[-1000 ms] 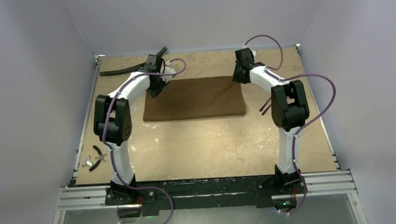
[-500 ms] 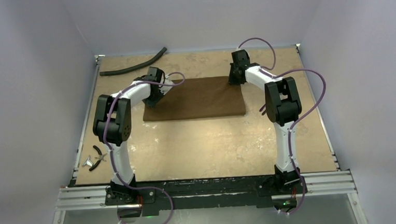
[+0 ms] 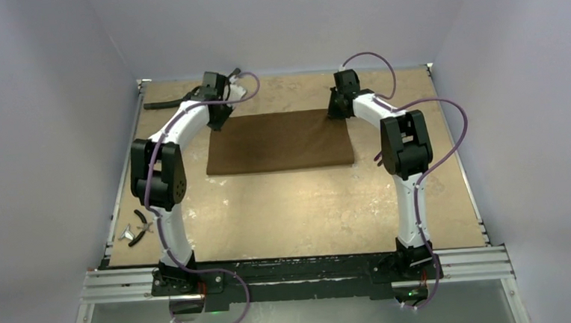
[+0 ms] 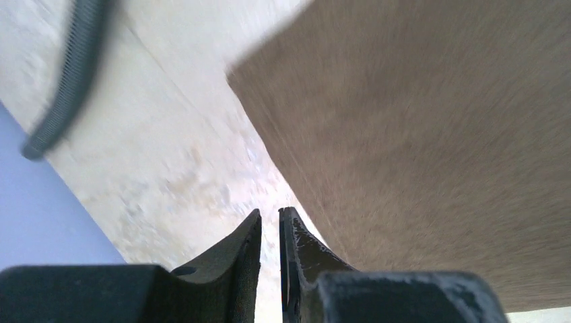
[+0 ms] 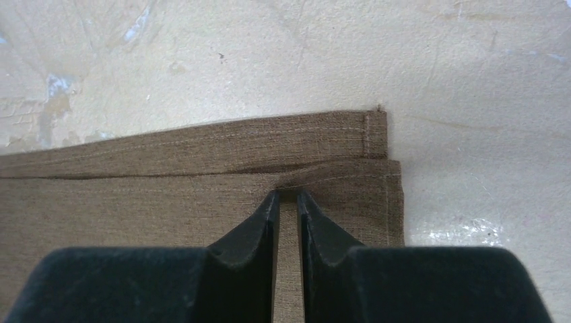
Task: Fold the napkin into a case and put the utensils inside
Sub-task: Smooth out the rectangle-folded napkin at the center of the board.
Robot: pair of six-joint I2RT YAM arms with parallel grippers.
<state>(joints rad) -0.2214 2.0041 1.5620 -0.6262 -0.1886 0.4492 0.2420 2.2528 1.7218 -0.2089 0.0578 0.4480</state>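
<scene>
The napkin (image 3: 280, 141) lies flat as a folded brown rectangle in the far middle of the table. My left gripper (image 3: 217, 123) is at its far left corner. In the left wrist view the jaws (image 4: 270, 214) are almost closed and empty, over bare table just beside the napkin's edge (image 4: 417, 148). My right gripper (image 3: 336, 112) is at the far right corner. In the right wrist view its jaws (image 5: 287, 196) are almost closed, tips resting on the napkin (image 5: 168, 202) at the edge of its upper layer. A dark utensil (image 3: 378, 156) peeks out behind the right arm.
A black ribbed hose (image 3: 161, 105) lies along the far left edge and shows in the left wrist view (image 4: 67, 81). Pliers (image 3: 143, 223) and a small metal piece (image 3: 127, 235) lie at the near left. Lilac walls close in the table on three sides.
My left gripper has moved from the napkin's left edge back to its far left corner. My right gripper came down onto the far right corner and has stayed there.
</scene>
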